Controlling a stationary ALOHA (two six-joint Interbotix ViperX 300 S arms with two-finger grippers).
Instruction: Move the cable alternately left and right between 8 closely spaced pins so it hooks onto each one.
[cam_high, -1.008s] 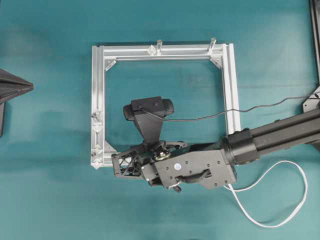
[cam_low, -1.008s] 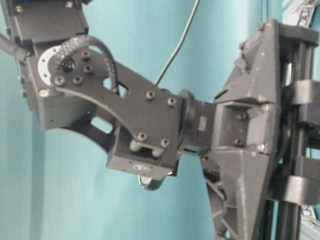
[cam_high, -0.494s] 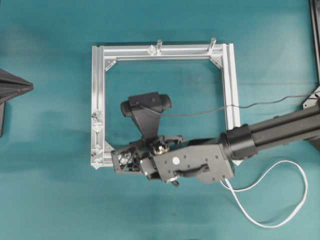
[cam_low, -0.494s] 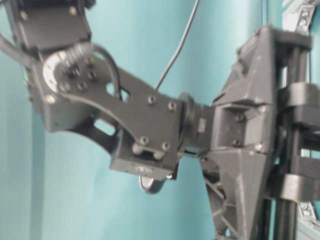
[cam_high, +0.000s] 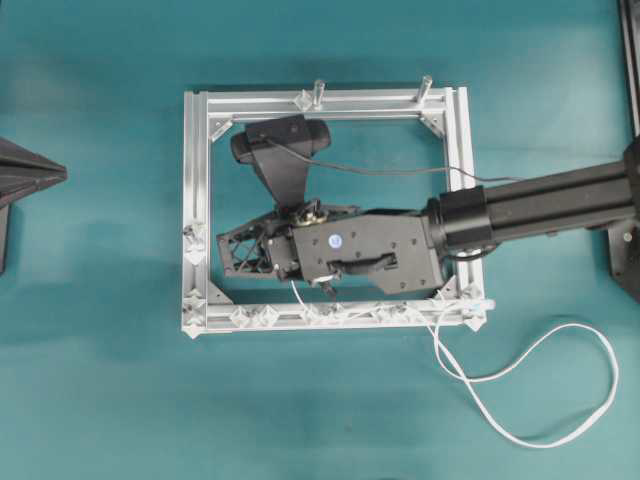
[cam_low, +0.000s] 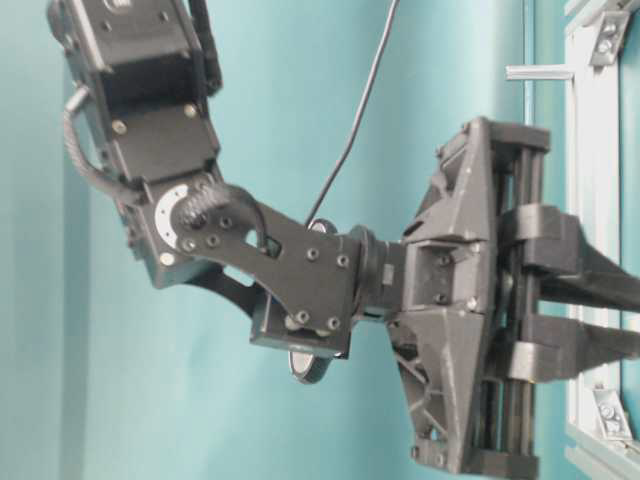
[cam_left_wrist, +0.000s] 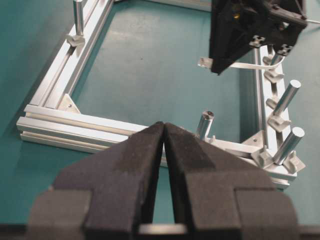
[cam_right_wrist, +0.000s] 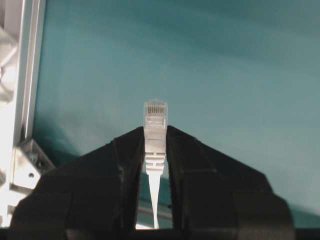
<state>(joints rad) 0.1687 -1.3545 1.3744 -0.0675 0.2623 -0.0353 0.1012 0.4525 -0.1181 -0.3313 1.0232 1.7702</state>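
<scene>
From overhead, my right gripper (cam_high: 228, 255) now sits inside the aluminium frame (cam_high: 197, 200), up off the near rail (cam_high: 330, 316) it was covering half a second ago, so the row of pins (cam_high: 262, 316) along that rail is uncovered. The cable (cam_high: 520, 395) loops over the teal table (cam_high: 100, 400) to the right, crosses the near rail's right end and runs leftward along the pins, then rises toward my wrist; it looks laced through them, though I cannot make out each hook. In the table-level view my right arm has swung away from the lens, with the frame rail and one upright post (cam_low: 538, 72) beyond it. From my left wrist, my left gripper (cam_left_wrist: 164, 131) has its jaws pressed together on nothing, hanging short of the frame's left rail, and across the frame I see the right gripper carrying the white plug (cam_left_wrist: 204, 62). From my right wrist, the jaws are clamped on the plug's boot, its clear tip poking out ahead over bare table. I judge the weaving is nearly done, with the tail end left to pull taut
</scene>
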